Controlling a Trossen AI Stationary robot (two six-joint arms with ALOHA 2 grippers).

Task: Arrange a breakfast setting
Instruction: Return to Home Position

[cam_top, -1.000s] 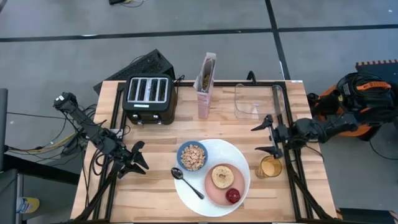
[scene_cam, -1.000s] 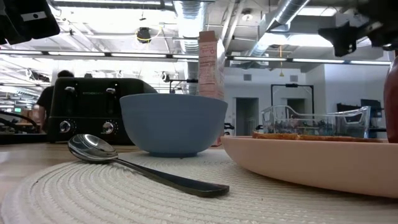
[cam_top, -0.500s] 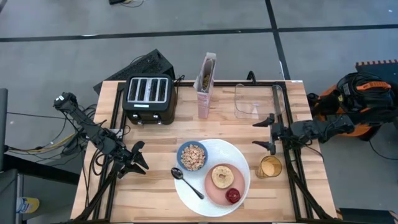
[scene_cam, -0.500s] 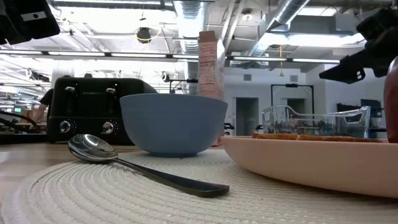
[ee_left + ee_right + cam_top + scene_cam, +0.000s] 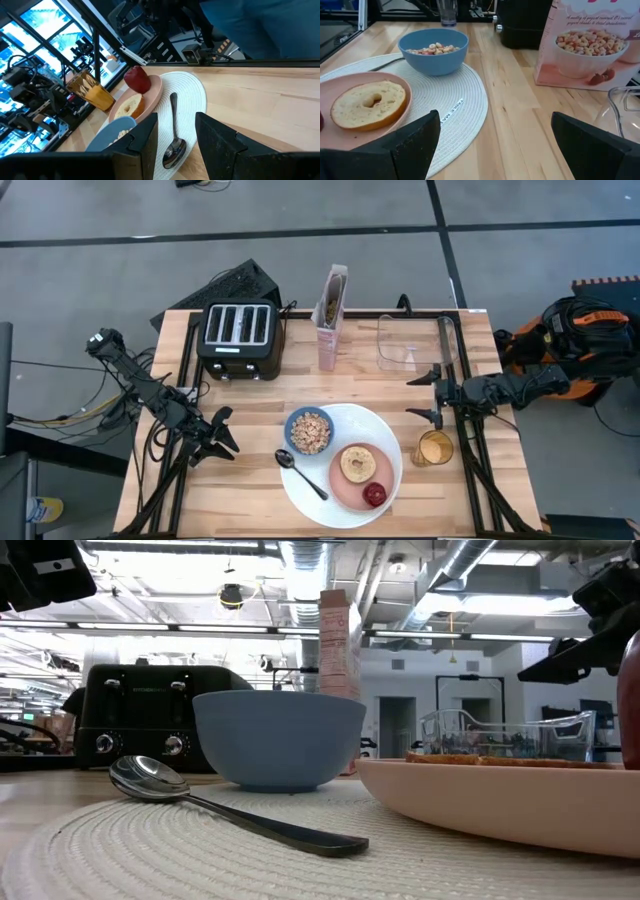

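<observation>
At left, the left claw hangs over the wooden tabletop, fingers apart, bare wood around it. A black four-slot toaster and tall pink-white cereal box stand near the top edge. Lower centre, the round white woven placemat carries a dark metal spoon, blue cereal bowl and pink plate with bagel half and red apple. Right, the right claw, spread wide, hovers between a clear bin and an amber glass.
</observation>
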